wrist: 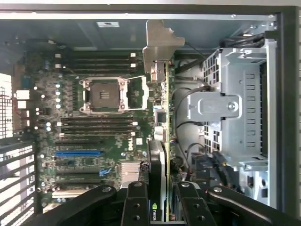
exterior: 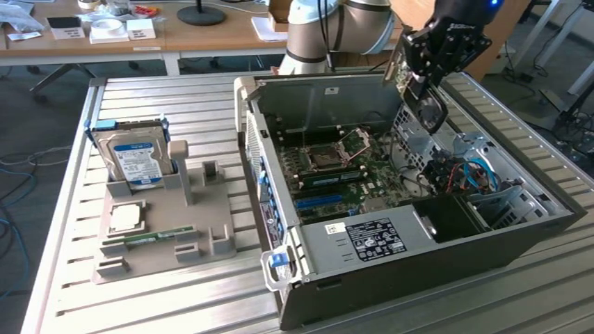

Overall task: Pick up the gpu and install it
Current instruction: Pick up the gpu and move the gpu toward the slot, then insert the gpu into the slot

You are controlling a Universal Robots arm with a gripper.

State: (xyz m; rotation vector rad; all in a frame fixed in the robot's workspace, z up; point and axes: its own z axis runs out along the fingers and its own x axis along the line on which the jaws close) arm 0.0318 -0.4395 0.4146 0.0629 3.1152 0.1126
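Exterior view, upper right of frame, gripper [exterior: 419, 78] jaws partly closed and clamped on the gpu [exterior: 432, 111] (black cooler face showing), card held on edge over the open computer case [exterior: 307, 278], wrist view, card edge-on between both fingers [wrist: 136, 205], motherboard [wrist: 94, 132] beneath.
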